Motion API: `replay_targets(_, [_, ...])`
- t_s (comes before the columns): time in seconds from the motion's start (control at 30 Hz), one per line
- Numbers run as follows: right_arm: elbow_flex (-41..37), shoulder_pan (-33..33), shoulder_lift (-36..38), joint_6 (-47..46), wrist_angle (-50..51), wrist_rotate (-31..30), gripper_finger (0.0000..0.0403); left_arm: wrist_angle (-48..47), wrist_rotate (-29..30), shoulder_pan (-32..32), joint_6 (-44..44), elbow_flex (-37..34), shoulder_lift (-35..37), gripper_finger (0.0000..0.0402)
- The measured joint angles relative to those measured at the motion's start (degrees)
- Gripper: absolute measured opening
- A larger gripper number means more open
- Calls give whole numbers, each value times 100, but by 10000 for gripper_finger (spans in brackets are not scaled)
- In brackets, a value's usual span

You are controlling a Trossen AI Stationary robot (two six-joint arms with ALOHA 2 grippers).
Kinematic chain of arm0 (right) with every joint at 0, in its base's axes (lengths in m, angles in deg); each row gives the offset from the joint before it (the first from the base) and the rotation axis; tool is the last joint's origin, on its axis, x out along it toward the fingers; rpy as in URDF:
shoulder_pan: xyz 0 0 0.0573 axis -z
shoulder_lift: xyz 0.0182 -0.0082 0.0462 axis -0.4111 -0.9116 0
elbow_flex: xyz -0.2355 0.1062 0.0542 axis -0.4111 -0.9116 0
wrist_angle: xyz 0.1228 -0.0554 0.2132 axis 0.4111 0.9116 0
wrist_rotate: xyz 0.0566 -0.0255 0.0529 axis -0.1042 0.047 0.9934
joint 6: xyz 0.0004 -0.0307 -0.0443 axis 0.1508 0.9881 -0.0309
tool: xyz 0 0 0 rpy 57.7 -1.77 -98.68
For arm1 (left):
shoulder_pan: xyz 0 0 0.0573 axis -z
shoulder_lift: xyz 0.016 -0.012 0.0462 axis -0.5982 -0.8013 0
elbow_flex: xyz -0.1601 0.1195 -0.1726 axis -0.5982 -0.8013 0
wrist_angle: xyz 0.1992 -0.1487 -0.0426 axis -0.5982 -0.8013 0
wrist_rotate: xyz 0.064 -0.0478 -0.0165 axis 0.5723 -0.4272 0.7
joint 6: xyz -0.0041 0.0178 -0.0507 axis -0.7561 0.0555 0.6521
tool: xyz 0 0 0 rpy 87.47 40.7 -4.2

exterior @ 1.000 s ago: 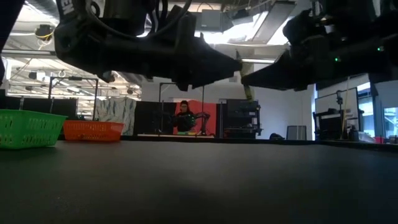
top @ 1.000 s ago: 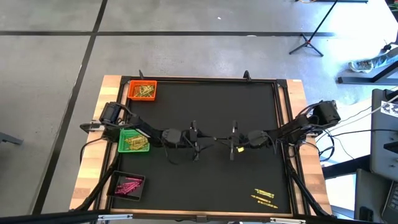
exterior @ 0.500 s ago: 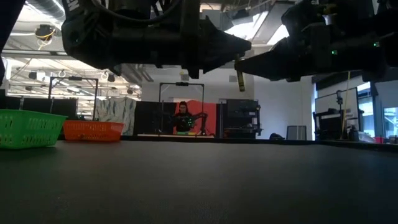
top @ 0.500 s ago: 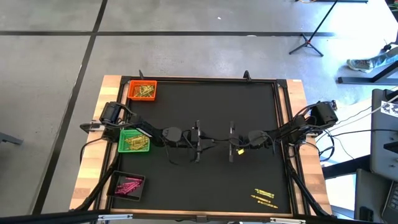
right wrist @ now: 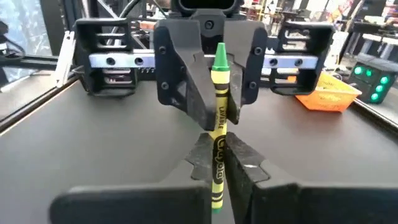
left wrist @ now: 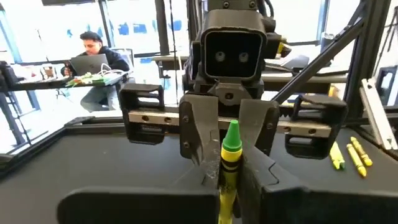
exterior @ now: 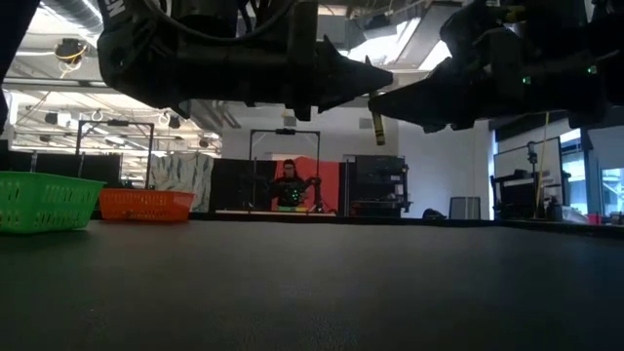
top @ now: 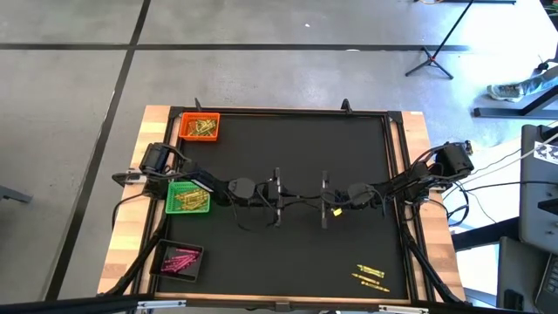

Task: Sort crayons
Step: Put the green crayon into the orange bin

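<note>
Three small trays sit along the left edge of the black table (top: pixel 349 148): an orange tray (top: pixel 200 127) farthest back holding yellowish crayons, a green tray (top: pixel 187 198) with orange-gold ones, and a black tray (top: pixel 179 259) with pink ones; the sticks in each are too small to count. About three loose yellow crayons (top: pixel 370 275) lie near the table's front right corner. One green-tipped yellow crayon (right wrist: pixel 217 124) hangs upright above the middle of the table, where the two arms meet tip to tip. The left gripper (top: pixel 299 197) has its jaws closed on it, and the right gripper (right wrist: pixel 217 163) is clamped on the same stick, so both hold it at once. In the low view it dangles clear of the table surface. A person (exterior: pixel 289 184) sits at a desk far behind.
</note>
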Motion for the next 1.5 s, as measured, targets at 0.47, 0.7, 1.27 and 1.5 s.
replay_targets(0.47, [4,-74,208,10,325,-149,216,-4609,1090,-193,-282,2,2166,7])
replay_targets(0.7, [4,-74,208,-55,505,-402,227,-7445,2605,-670,-16,4,3370,7])
replay_targets(1.27, [4,-74,205,-60,678,-398,225,-9039,3055,-3733,256,-340,3730,8])
replay_targets(1.5, [4,-73,205,-60,729,-396,225,-8565,2959,-4716,-118,-768,3727,8])
